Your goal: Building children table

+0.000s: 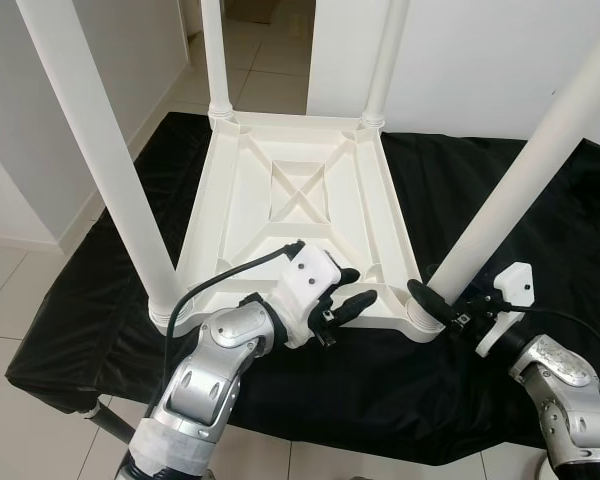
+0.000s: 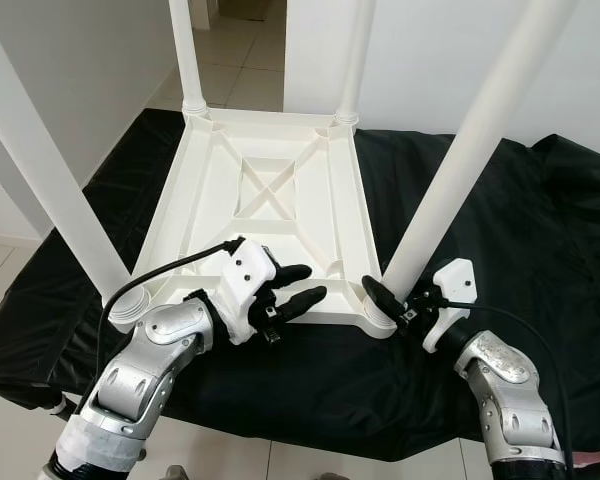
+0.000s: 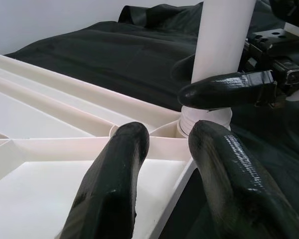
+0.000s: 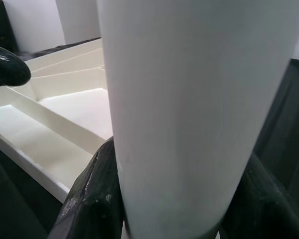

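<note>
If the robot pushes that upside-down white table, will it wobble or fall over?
Probably not. The table lies flat on its wide top, so it should slide on the black cloth rather than tip. It looks like hollow ribbed plastic, likely light. The right hand grips one long leg, which may flex slightly.

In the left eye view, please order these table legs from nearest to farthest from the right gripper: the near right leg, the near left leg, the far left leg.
From the right gripper:
1. Near right leg: between its jaws, at the table's near right corner.
2. Near left leg: across the near edge, on the robot's left.
3. Far left leg: at the far corner, diagonally opposite.
</note>
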### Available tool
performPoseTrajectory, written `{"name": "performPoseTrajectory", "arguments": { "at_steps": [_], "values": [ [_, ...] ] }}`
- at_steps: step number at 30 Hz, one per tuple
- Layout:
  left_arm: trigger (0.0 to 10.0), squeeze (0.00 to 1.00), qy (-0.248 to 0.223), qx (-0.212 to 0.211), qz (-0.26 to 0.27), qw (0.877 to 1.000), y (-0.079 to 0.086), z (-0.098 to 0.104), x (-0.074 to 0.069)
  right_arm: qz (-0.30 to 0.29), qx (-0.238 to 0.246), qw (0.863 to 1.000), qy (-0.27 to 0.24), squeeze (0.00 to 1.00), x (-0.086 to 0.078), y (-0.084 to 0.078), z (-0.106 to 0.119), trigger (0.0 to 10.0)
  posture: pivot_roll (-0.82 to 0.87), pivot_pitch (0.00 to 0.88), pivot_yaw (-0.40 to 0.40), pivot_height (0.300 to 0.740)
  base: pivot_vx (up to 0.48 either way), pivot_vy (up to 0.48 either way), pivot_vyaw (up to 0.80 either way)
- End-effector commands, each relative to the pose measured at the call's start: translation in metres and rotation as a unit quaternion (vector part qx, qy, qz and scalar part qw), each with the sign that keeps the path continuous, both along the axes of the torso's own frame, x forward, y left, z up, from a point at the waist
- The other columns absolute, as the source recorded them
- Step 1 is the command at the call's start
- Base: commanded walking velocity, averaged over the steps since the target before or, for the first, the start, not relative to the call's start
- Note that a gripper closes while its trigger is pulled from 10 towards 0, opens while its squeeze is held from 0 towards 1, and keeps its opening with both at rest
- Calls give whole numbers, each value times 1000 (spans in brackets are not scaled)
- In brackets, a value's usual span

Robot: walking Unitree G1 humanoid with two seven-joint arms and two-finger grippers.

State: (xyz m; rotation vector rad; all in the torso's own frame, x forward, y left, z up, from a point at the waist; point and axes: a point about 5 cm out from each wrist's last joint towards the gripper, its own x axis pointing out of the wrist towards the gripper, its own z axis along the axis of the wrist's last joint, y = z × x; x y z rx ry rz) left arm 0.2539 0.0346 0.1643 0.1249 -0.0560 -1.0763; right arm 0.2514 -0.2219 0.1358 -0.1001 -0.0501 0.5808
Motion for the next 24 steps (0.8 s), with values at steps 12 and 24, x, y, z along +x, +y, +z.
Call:
{"name": "performPoseTrajectory", "arguments": {
  "at_steps": [12, 24],
  "values": [
    [10000, 0, 9, 15, -21, 1000, -2, -10, -8, -210, 34, 977, -5, 0, -7, 18, -12, 0, -95, 0, -38, 740, 0, 0, 0],
    [10000, 0, 15, -7, -7, 1000, 0, -5, -7, -372, 138, 918, 12, 0, -8, 65, -15, 0, -92, 0, -48, 740, 0, 0, 0]
  ]
}}
